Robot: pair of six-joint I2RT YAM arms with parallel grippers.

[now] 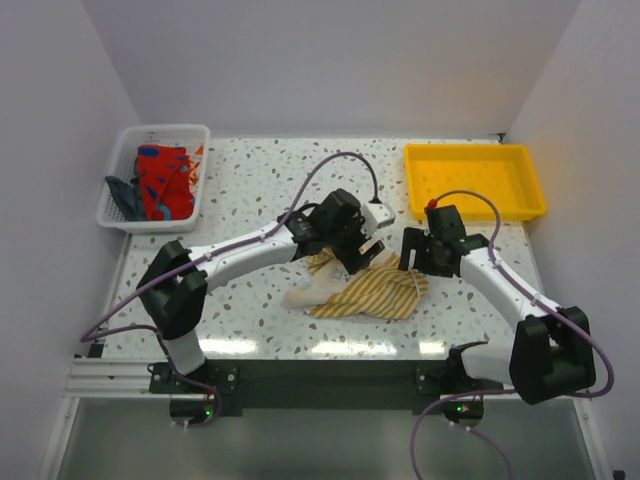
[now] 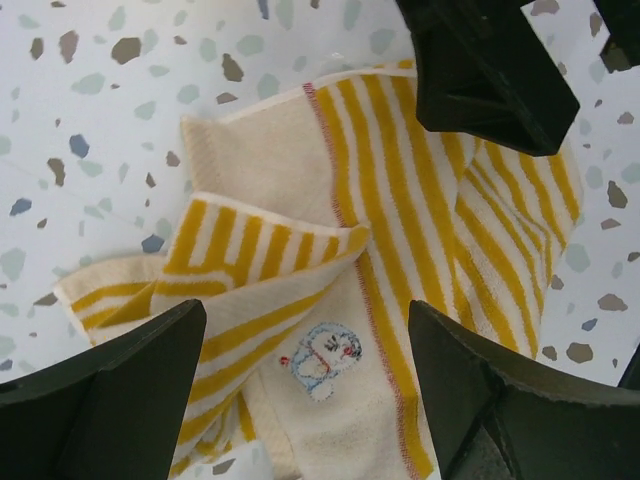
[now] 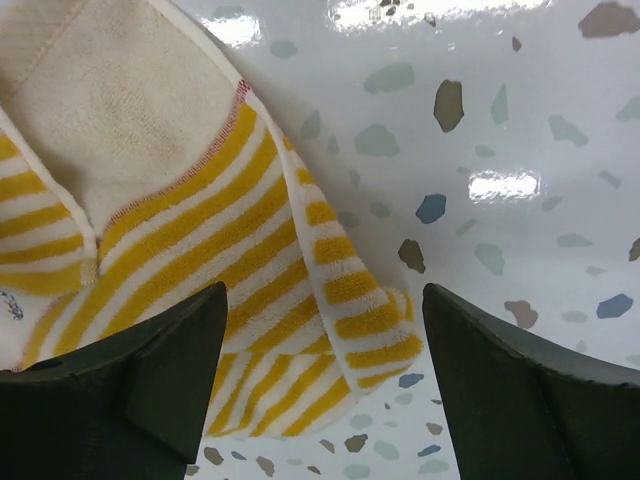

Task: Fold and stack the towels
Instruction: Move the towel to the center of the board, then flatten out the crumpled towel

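while the striped towel (image 1: 370, 292) lies crumpled, left pincer (image 1: 368, 250) and right pincer (image 1: 408, 262) hover above it — both wide apart.

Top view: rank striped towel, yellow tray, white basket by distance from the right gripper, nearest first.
From the right gripper:
1. Striped towel, right under it, mid-scene.
2. Yellow tray, far right corner, behind it.
3. White basket, far left corner, across the scene.

You had 1 towel (image 1: 362, 290) on the table (image 1: 250, 190) between left gripper (image 1: 364, 252) and right gripper (image 1: 409, 262); other towels (image 1: 165, 182) in the basket (image 1: 118, 165) back-left, tray (image 1: 475, 151) back-right.
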